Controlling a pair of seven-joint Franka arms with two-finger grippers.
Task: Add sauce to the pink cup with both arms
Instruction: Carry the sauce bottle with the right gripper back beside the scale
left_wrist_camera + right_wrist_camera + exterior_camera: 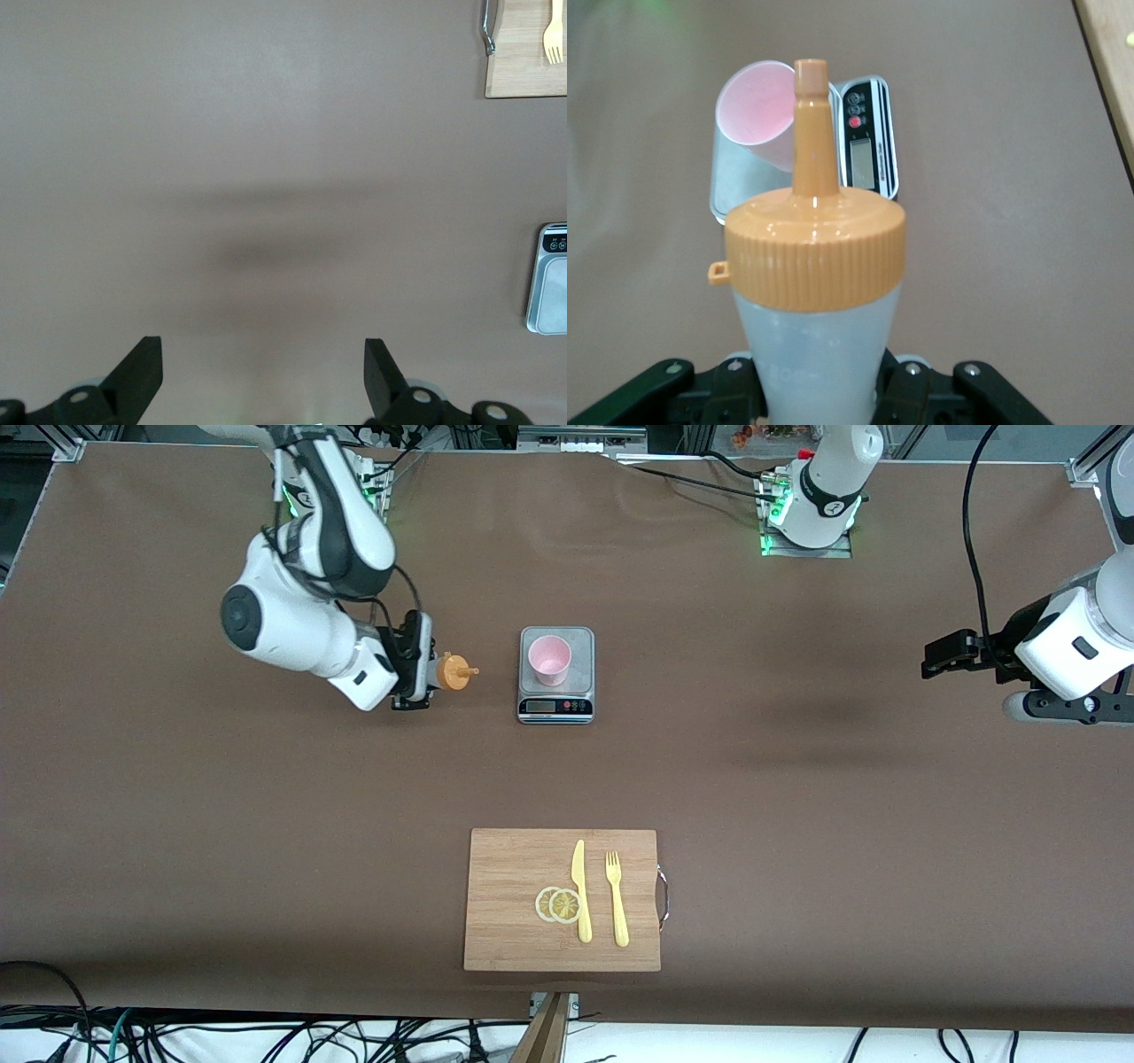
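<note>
On the brown table (266, 824), near its middle: small silver kitchen scale (555, 703) with pink cup (549, 660) upright on the platform, open mouth up. Just beside the scale, toward the right arm's end: right gripper (423, 671) up in the air over bare table, fingers clamped tight on the body of the sauce bottle (455, 672). Bottle tipped over sideways, orange cap and thin nozzle aimed toward the cup; nozzle tip short of the scale's edge, not over the cup. From the right wrist view: whitish translucent bottle (819, 354) seated between the black fingers (740, 390), orange cap with small side tab above, nozzle lined up with the cup (760, 113) and the scale (866, 137) lying past it; level of sauce inside not readable. Out at the left arm's end: left gripper (941, 654) waiting above bare table, well apart from scale and cup; from the left wrist view, both fingers (142, 372) spread wide, nothing between them, corner of scale (551, 283) and corner of board (527, 53) at frame edge. Nearer the front camera than the scale: wooden cutting board (514, 948) with metal handle on one end, carrying yellow knife (580, 890), yellow fork (616, 897) beside it, and two overlapping lemon slices (559, 904) touching the knife.
</note>
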